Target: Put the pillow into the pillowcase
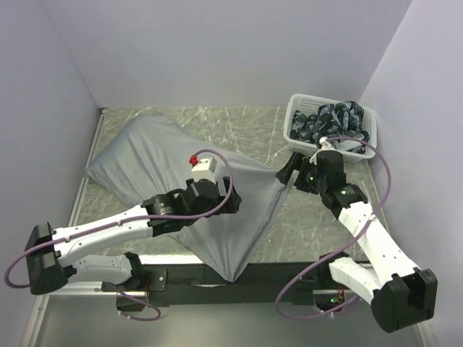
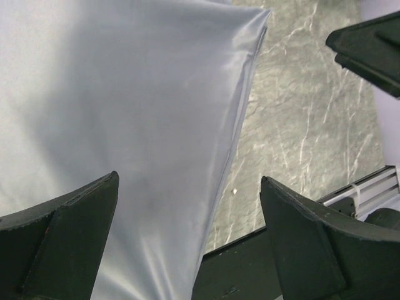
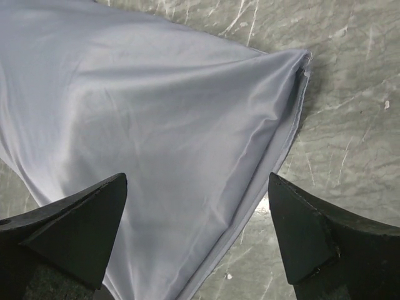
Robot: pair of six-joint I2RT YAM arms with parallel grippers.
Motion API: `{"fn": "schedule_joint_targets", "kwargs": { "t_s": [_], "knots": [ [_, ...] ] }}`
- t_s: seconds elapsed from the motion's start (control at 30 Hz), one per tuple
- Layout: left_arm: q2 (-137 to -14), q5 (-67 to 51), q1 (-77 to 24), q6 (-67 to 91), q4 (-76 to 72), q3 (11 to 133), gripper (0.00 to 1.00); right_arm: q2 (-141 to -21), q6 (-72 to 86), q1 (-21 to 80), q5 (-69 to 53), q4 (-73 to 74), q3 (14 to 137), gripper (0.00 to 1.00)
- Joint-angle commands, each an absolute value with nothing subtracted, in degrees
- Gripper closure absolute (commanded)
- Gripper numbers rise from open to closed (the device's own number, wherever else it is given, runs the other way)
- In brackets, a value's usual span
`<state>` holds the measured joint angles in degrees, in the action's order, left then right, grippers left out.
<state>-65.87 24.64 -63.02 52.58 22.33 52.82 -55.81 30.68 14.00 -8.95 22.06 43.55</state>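
Observation:
The grey pillowcase [image 1: 159,163] lies slantwise on the table, from the far left to the near edge, where one corner hangs over. Its far-left part bulges. The cream pillow is not in view. My left gripper [image 1: 237,203] is open and empty just above the pillowcase's right side; in the left wrist view [image 2: 187,231] the cloth [image 2: 137,125] and its seam edge run between the fingers. My right gripper [image 1: 285,173] is open and empty by the pillowcase's right corner; in the right wrist view [image 3: 197,231] it hovers over the cloth [image 3: 156,112] near the corner [image 3: 299,62].
A white basket [image 1: 295,108] holding dark patterned cloth [image 1: 329,121] stands at the far right, just behind my right arm. The marble tabletop [image 1: 311,217] shows to the right of the pillowcase. Walls close in the left, back and right sides.

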Motion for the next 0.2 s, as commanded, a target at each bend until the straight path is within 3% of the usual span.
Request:
{"fn": "schedule_joint_targets", "kwargs": {
  "t_s": [0.0, 0.17],
  "knots": [
    [-66.27, 24.08, -62.67, 52.03, 18.99, 52.82, 0.01, -54.40, 29.97, 14.15, -7.91, 19.51, 42.89, 0.00],
    [-66.27, 23.91, -62.58, 52.47, 18.20, 51.86, 0.01, -56.16, 29.18, 14.15, -8.62, 19.95, 44.47, 0.00]
  ]
}}
